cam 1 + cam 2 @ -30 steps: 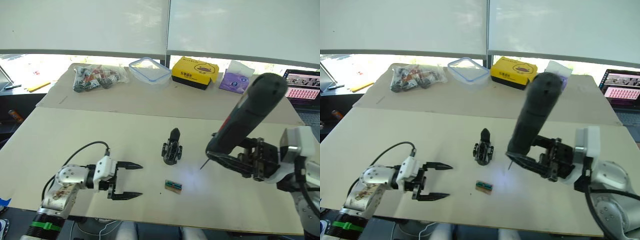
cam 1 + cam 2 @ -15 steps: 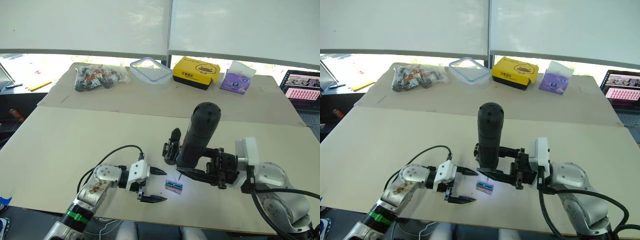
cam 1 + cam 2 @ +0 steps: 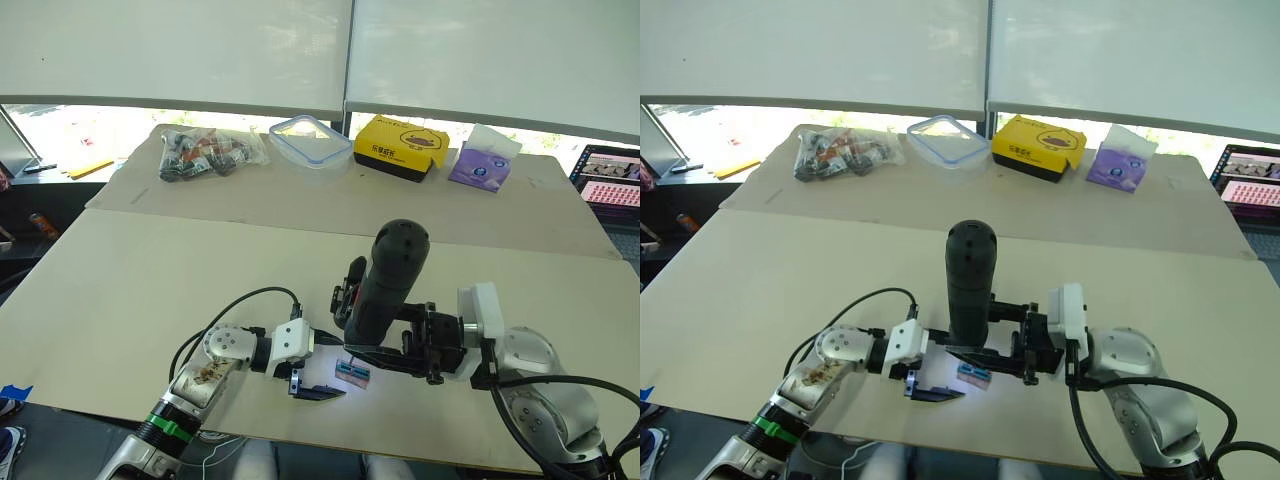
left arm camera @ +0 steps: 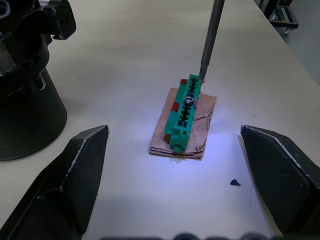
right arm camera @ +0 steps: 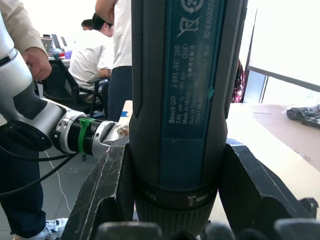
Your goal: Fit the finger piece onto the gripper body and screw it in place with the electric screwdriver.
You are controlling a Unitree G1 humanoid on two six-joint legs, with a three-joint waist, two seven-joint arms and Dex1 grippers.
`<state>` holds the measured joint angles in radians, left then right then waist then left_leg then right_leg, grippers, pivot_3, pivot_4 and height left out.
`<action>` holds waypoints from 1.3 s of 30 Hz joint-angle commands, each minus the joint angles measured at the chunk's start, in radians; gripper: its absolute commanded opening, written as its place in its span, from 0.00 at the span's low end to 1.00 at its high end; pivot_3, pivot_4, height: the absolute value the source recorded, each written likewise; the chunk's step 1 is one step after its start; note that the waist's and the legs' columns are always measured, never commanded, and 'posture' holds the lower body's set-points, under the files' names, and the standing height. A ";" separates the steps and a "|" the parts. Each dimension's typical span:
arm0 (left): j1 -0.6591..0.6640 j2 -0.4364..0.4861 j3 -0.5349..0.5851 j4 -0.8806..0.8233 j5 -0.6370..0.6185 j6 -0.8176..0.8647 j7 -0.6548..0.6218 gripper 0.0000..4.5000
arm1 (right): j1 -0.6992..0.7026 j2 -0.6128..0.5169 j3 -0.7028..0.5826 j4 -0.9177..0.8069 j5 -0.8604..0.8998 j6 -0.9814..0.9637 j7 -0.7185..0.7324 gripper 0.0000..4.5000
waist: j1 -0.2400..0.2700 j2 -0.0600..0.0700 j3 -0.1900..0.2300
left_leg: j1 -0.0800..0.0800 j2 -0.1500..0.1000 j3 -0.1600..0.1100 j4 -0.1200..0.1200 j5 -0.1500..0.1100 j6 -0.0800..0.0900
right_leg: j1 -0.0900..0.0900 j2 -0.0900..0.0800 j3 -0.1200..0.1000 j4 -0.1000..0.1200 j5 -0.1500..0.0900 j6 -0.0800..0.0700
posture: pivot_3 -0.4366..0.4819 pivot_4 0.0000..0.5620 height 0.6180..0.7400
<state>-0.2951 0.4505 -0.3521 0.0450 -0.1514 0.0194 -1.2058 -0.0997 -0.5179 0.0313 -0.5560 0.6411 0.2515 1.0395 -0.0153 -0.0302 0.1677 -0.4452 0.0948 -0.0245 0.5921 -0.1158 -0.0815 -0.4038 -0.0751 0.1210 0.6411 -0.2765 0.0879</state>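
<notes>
My right gripper (image 3: 366, 342) is shut on the electric screwdriver (image 3: 392, 282), a thick black tool held upright, its body (image 5: 186, 95) clamped between the fingers. Its thin metal bit (image 4: 209, 39) points down at one end of a small green block (image 4: 184, 116) on a brown pad. My left gripper (image 3: 330, 368) lies open on the table, its fingers (image 4: 75, 182) on either side of that block. The gripper body (image 3: 349, 288) stands just behind the screwdriver, partly hidden, and its round base (image 4: 22, 107) is close to my left gripper. The finger piece is on the gripper body.
On the far table section lie a bag of parts (image 3: 205, 155), a clear plastic container (image 3: 310, 140), a yellow box (image 3: 400, 147) and a purple tissue pack (image 3: 484, 165). A laptop (image 3: 607, 180) sits at the right edge. People (image 5: 107, 47) stand beyond the table.
My right arm swung the screwdriver left from a tilt to upright over the green block. My left gripper slid right until its fingers flanked the block.
</notes>
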 commanded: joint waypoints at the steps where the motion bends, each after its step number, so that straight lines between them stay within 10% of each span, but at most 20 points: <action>1: 0.017 -0.005 -0.036 0.003 0.015 0.001 -0.001 0.99 | -0.017 0.013 -0.002 -0.019 0.004 -0.051 0.002 0.43 | 0.000 0.000 0.000 | 0.000 0.000 0.000 0.000 0.000 0.000 | 0.000 0.000 0.000 0.000 0.000 0.000 | 0.48 0.27 1.00; 39: 0.030 -0.020 -0.073 0.050 0.036 -0.054 -0.003 0.99 | -0.002 -0.002 -0.018 0.001 -0.008 -0.043 0.018 0.43 | 0.003 0.001 -0.001 | 0.000 0.000 0.000 0.000 0.000 0.000 | 0.001 0.000 0.000 0.000 0.000 0.001 | 0.48 0.27 1.00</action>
<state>-0.2912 0.4405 -0.3751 0.0634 -0.1447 -0.0438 -1.2093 -0.0976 -0.5207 0.0334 -0.5268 0.6114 0.2506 1.0513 -0.0124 -0.0293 0.1668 -0.4449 0.0946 -0.0244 0.5922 -0.1158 -0.0815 -0.4028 -0.0752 0.1210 0.6409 -0.2764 0.0885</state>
